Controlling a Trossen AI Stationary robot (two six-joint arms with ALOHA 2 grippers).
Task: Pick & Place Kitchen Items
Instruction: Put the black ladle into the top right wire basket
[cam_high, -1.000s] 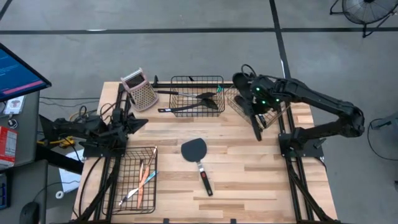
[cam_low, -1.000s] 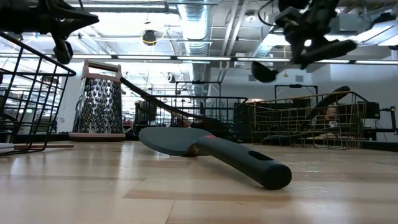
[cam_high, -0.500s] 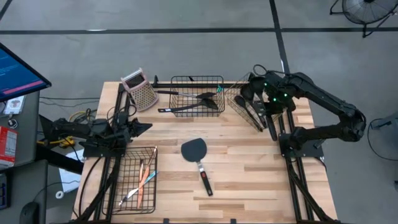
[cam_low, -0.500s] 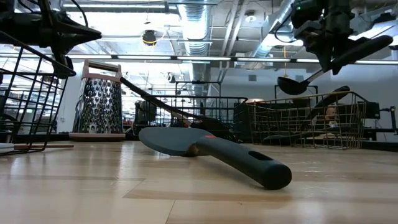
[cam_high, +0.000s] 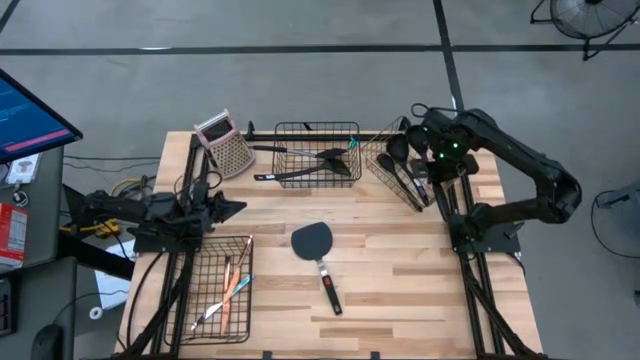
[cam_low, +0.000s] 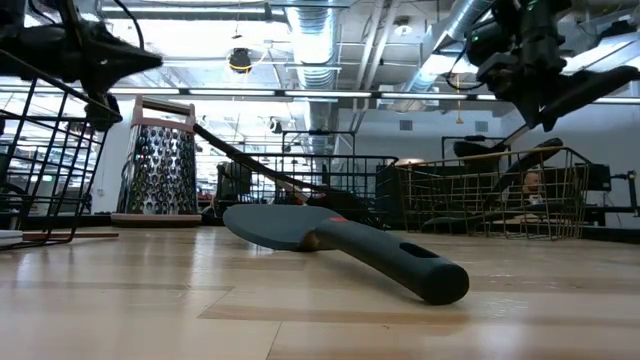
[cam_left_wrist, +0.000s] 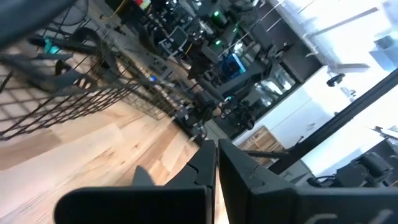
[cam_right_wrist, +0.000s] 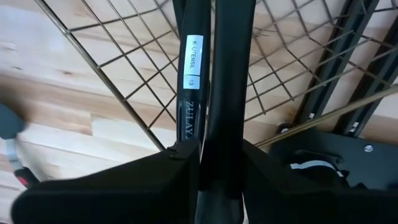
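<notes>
My right gripper (cam_high: 432, 170) hangs over the gold wire basket (cam_high: 378, 166) at the table's far right, shut on a black ladle (cam_high: 398, 148). The ladle's bowl (cam_low: 478, 148) hovers just above the basket's rim. Another black utensil with a white label (cam_right_wrist: 191, 68) lies in that basket. A black spatula (cam_high: 318, 250) lies flat on the middle of the table. My left gripper (cam_high: 228, 207) is shut and holds nothing, at the left by the far end of the black wire basket (cam_high: 205, 300). My right gripper pinches the ladle's handle (cam_right_wrist: 227, 118) between its two fingers, partway along its length. The fingers point down from above. The ladle is lifted clear and tilted, with its bowl low over the gold basket and its handle end (cam_low: 600, 85) rising.
A black wire basket (cam_high: 300, 130) with several black utensils stands at the far centre. A metal grater (cam_high: 225, 147) stands at the far left. The left basket holds thin tools with orange and teal parts (cam_high: 232, 290). Bare wood lies around the spatula.
My right gripper has carried the ladle toward the table's right edge, over the gold basket, and turned as it went. The ladle's bowl has sunk toward the basket's rim. My left gripper has sunk a little.
</notes>
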